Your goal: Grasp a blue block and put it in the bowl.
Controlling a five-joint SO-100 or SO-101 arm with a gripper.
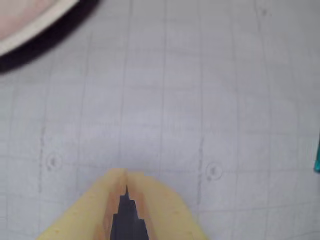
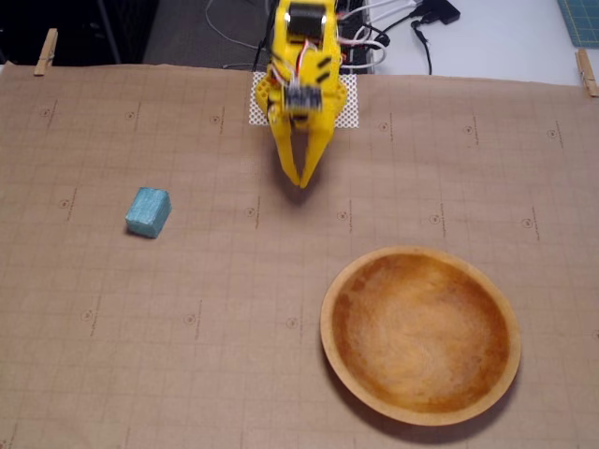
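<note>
A small teal-blue block [image 2: 148, 212] lies on the brown paper at the left of the fixed view, well apart from the arm. In the wrist view only a thin teal sliver of the block [image 1: 317, 155] shows at the right edge. The wide wooden bowl [image 2: 420, 333] sits at the lower right in the fixed view; its pale rim [image 1: 30, 27] fills the top left corner of the wrist view. My yellow gripper [image 2: 303, 181] hangs near the table's back middle, fingertips together and empty, seen from behind in the wrist view [image 1: 124, 174].
Gridded brown paper [image 2: 234, 309] covers the table, clipped at the back corners by clothespins [image 2: 45, 51]. Cables and the arm's white mesh base pad [image 2: 348, 101] lie at the back.
</note>
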